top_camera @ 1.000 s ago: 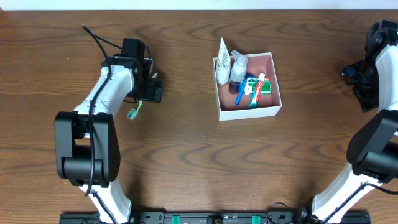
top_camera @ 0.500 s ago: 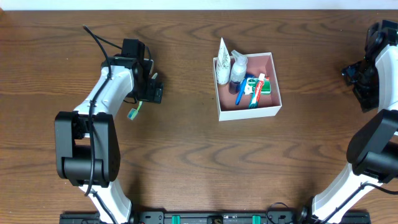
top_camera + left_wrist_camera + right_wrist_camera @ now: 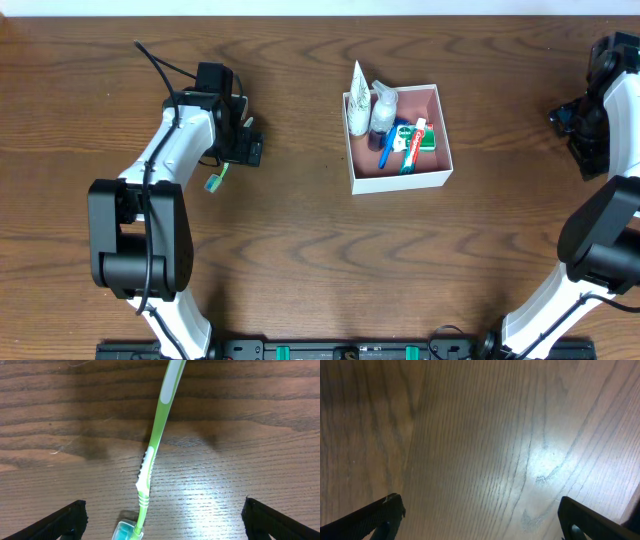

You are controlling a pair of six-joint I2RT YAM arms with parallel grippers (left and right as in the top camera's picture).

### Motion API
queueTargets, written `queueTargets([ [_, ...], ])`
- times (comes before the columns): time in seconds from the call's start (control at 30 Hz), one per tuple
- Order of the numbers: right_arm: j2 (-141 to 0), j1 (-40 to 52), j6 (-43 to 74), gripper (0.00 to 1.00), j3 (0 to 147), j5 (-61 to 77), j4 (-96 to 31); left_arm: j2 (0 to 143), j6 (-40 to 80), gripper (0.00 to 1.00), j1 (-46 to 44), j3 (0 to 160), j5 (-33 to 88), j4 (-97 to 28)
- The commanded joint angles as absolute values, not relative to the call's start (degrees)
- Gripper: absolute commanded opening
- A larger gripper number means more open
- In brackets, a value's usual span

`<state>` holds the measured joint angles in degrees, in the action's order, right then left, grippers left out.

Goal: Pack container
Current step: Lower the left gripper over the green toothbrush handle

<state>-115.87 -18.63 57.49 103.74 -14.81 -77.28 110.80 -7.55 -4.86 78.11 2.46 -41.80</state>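
Two claws, both spread wide, gripping nothing. Left claw [image 3: 164, 521] poised over green toothbrush [image 3: 152, 455], which lies flat on counter [image 3: 300, 250] between fingers, head end nearest camera. Right claw [image 3: 480, 516] over plain wood at far right. Container [image 3: 400, 182] upright right of centre, well apart from both claws, holding tube [image 3: 357, 95], bottle [image 3: 382, 108], blue toothbrush [image 3: 388, 148], toothpaste [image 3: 413, 145], green packet [image 3: 429, 141].
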Motion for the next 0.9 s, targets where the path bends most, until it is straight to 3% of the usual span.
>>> queueTargets([
  [0.0,-116.2,-18.7,58.2,0.99,104.0,-15.6,-77.3,111.9,-8.2,0.99,-4.5,77.1,2.6,-41.9],
  [0.87,-116.2,-18.7,58.2,0.99,104.0,-15.6,-77.4,115.9,-9.9,0.99,-4.5,77.1,2.6,-40.4],
])
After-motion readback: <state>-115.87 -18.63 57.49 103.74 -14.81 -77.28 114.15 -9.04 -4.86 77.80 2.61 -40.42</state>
